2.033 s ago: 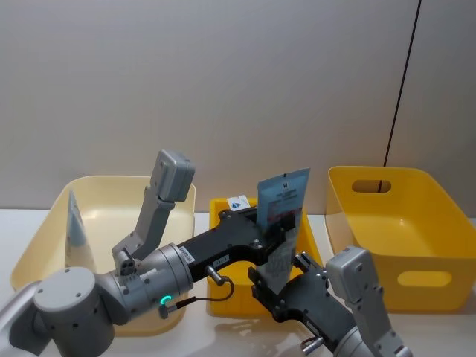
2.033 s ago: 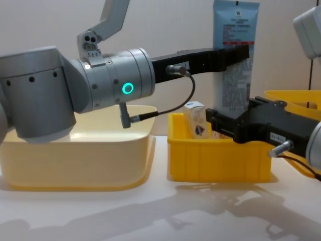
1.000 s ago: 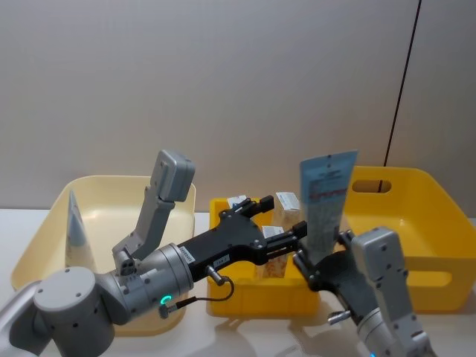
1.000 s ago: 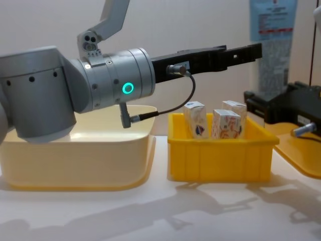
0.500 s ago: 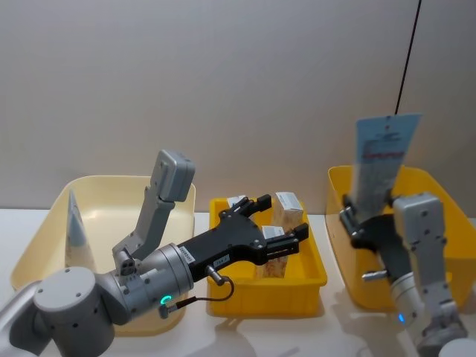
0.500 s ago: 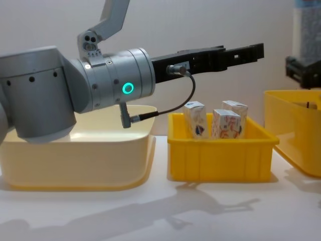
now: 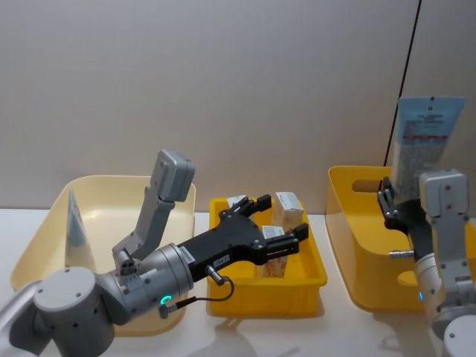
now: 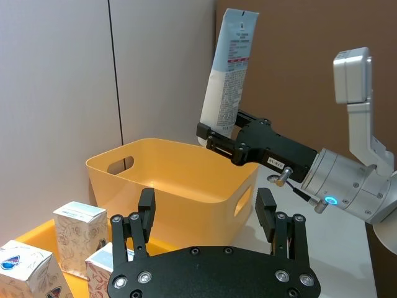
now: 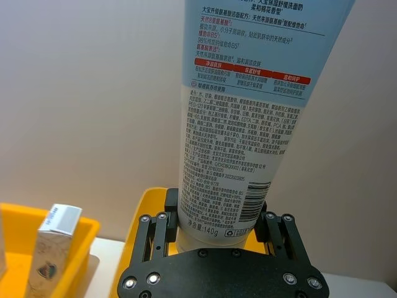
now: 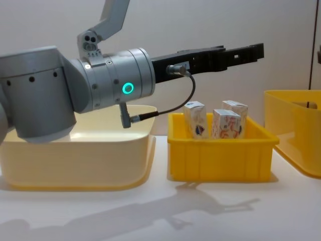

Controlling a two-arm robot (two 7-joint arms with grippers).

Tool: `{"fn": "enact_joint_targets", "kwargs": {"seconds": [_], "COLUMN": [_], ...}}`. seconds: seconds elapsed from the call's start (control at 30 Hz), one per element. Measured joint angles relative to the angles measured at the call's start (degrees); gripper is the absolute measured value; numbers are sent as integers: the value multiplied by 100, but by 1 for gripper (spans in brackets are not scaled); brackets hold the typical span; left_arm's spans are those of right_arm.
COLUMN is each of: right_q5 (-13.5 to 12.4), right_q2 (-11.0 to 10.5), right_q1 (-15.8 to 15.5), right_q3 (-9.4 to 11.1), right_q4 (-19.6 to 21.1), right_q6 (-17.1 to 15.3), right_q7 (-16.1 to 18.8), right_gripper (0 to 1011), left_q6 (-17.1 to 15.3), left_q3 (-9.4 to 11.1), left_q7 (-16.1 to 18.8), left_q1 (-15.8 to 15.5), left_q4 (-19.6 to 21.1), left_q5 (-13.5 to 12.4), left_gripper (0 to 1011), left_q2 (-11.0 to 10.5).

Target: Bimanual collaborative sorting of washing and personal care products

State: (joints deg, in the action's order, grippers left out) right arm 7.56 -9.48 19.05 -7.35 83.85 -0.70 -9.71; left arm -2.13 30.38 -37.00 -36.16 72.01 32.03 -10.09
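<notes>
the right gripper [image 7: 392, 202] is clenched on the lower end of a tube [image 7: 428, 141]. the tube stands nearly upright, its long axis vertical, its wide crimped end at the top and its cap end hidden down between the jaws. in the right wrist view the right gripper [image 9: 220, 217] has a finger [image 9: 155, 233] pressed to each side of the tube's [image 9: 242, 124] base.

what matters for the next move is that the yellow bin [image 7: 357, 245] lies straight down from the tube. the left wrist view puts the tube's [image 8: 229, 68] base above the bin's [image 8: 167, 180] open top, near one rim; how far inside the rim i cannot tell. so the drop looks like a matter of lowering or letting go, with no sideways travel, and this arm is plainly the nearer one.

the left gripper [image 7: 282, 217] hangs released, jaws wide, over the small tray [image 7: 260, 297] in the middle. three cartons [image 10: 228, 125] stand upright in that tray, directly under it. another tube [image 7: 74, 223] stands in the cream bin [image 7: 44, 253] on the left, well apart from both grippers.

the tube's print is chinese, blue on white, under a pale-blue upper part with a row of three red boxes. i can read "98%" in dark print, "b5" in red, and "140g" near the bottom. the cartons show a blue emblem and an orange-red pattern; no words on them are legible.
</notes>
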Motion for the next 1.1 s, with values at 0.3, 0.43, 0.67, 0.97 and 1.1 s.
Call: {"fn": "enact_joint_targets", "kwargs": {"seconds": [0.3, 0.43, 0.67, 0.97, 1.1], "right_q5": [154, 230, 332, 436, 467], "right_q2": [17, 24, 67, 170, 206], "right_q1": [32, 51, 86, 122, 135], "right_q3": [16, -5, -18, 12, 28], "right_q4": [85, 101, 49, -105, -154], "right_q6": [-575, -851, -1190, -1439, -1485], "right_q7": [-7, 38, 52, -28, -72], "right_gripper": [665, 666, 666, 666, 688], "left_q6": [0, 0, 0, 0, 0], "left_q3": [0, 0, 0, 0, 0], "left_q7": [-1, -1, -1, -1, -1], "left_q1": [0, 0, 0, 0, 0], "left_q4": [0, 0, 0, 0, 0], "left_q5": [0, 0, 0, 0, 0], "left_gripper": [1003, 1003, 1003, 1003, 1004], "left_q2": [0, 0, 0, 0, 0]}}
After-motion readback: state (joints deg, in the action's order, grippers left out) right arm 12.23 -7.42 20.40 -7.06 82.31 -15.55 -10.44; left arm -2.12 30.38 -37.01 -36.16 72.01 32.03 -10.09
